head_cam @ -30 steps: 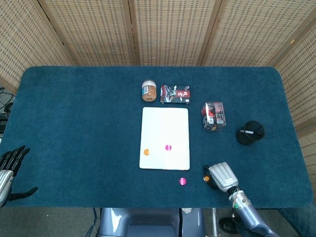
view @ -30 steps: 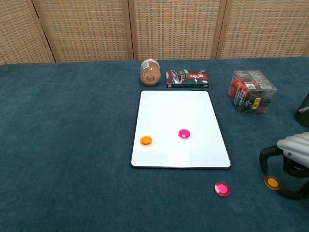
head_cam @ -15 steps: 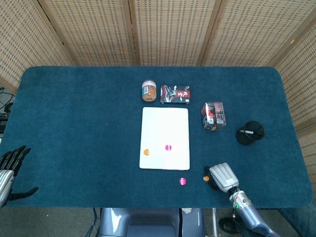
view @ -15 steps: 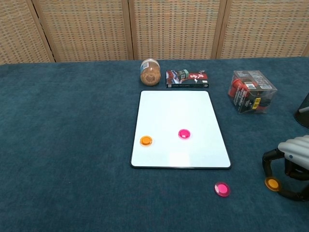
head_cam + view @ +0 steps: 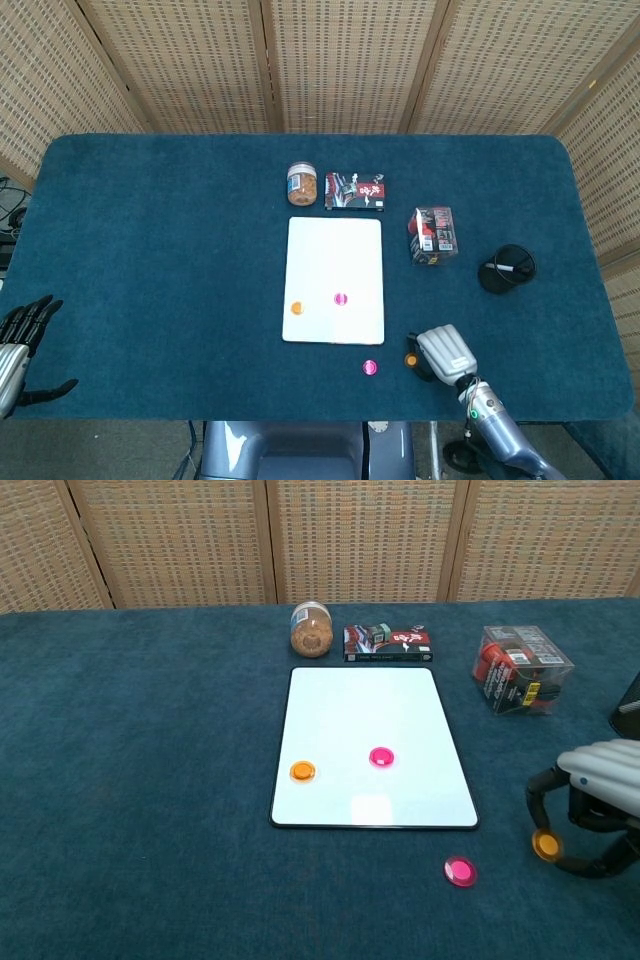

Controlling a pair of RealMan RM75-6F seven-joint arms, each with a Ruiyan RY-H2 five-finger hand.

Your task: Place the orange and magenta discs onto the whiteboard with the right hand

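The whiteboard point(image 5: 335, 250) point(image 5: 365, 710) lies flat mid-table. On it sit an orange disc point(image 5: 296, 308) point(image 5: 302, 771) and a magenta disc point(image 5: 341, 299) point(image 5: 381, 757). A second magenta disc point(image 5: 370, 367) point(image 5: 460, 871) lies on the cloth just in front of the board's near right corner. My right hand point(image 5: 445, 352) point(image 5: 600, 780) hovers to its right and pinches a second orange disc point(image 5: 411, 360) point(image 5: 546, 844) between thumb and a finger. My left hand point(image 5: 20, 340) hovers above the table's near left edge, fingers spread and holding nothing.
Behind the board stand a jar point(image 5: 302, 184) point(image 5: 311, 629) and a flat printed box point(image 5: 355, 191) point(image 5: 388, 642). A clear plastic box point(image 5: 433, 235) point(image 5: 522, 682) and a black round holder point(image 5: 507, 268) sit to the right. Wicker screens close off the back.
My right hand has closed on the loose orange disc and carried it slightly left and up, toward the board. Everything else stays put.
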